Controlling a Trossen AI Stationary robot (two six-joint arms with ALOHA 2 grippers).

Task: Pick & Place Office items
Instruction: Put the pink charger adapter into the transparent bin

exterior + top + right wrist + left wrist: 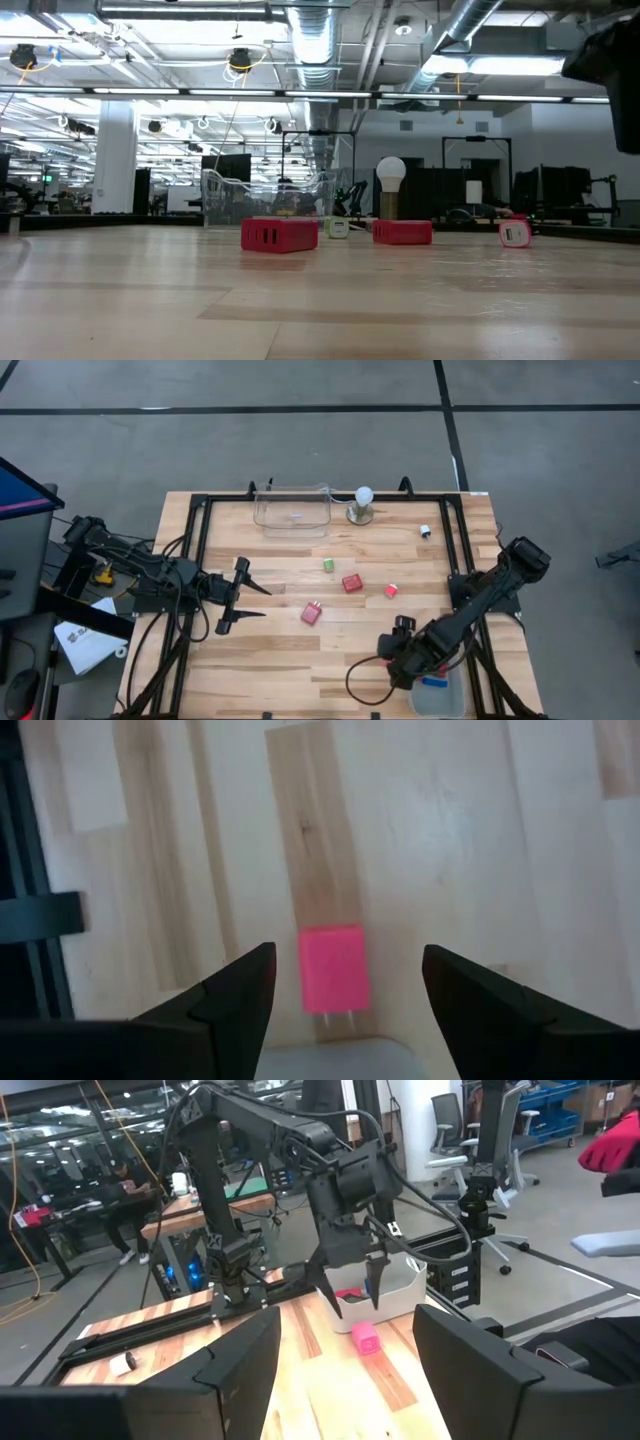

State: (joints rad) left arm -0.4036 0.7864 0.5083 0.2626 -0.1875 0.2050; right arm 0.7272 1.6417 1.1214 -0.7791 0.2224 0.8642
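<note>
Right hand (345, 982) hangs empty, fingers parted, over a pink block (333, 970) just beside the white bin's (440, 700) rim near the surface's (260, 670) front-right edge. Left hand (255, 601) waits half-spread at left; red blocks (352, 583) sit mid-surface, well apart.

A big robot lab: shiny air pipes (320, 45) on the ceiling at the top, office chairs (448, 1125) at upper right.

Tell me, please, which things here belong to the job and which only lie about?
Job: green block, red block, pink block, black-and-white piece, white bin.
Lying about: white ball on base, papers.
</note>
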